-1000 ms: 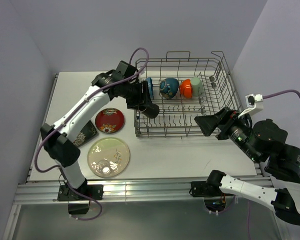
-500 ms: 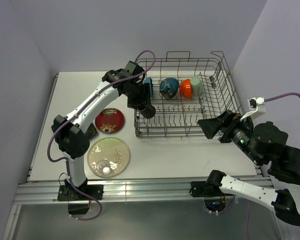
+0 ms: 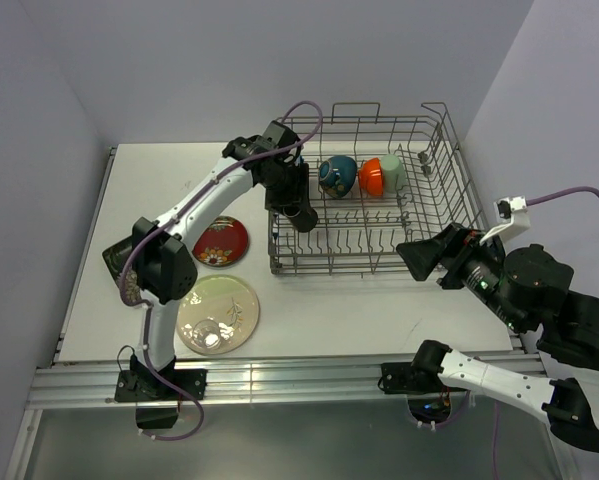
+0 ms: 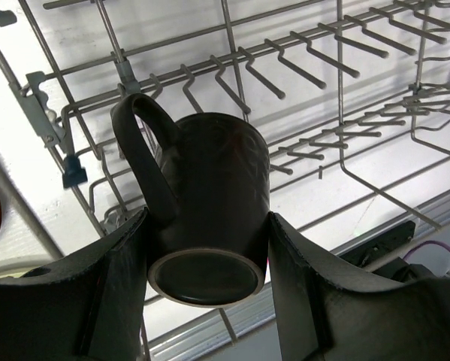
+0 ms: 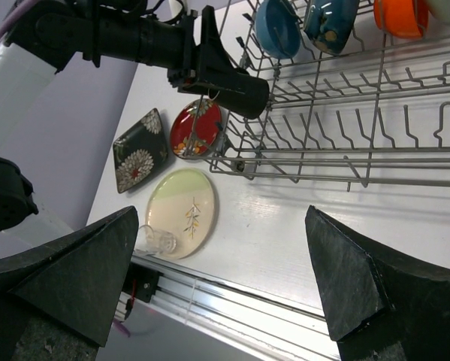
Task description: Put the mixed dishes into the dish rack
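Seen from above, the left gripper (image 3: 293,207) reaches over the left end of the dish rack (image 3: 374,121), its fingers closed on either side of the small brown mug (image 3: 302,219). The overhead view shows the mug only as a dark stub, but the left wrist camera shows it plainly. There the mug (image 4: 209,188) is pinched between the two pads with its flat base toward the lens, its handle up and to the left, and the rack's tines (image 4: 285,75) beyond it. I cannot tell whether it touches the wires. The right gripper (image 3: 419,258) hangs off the rack's near right corner, fingers spread wide with nothing between them. Its camera catches the blue-inside bowl (image 5: 277,26) at the rack's far left, which the left arm mostly hides from above. Along that far row from above stand a dark patterned bowl (image 3: 337,175), the orange bowl (image 3: 371,176) and the pale green cup (image 3: 391,172). Outside the rack's left wall lies the red saucer (image 3: 219,241), and nearer than that the cream round plate (image 3: 224,305) with the clear glass (image 3: 211,335) on it. The right wrist view alone gives a clear look at a black square plate (image 5: 138,159) beside the saucer.
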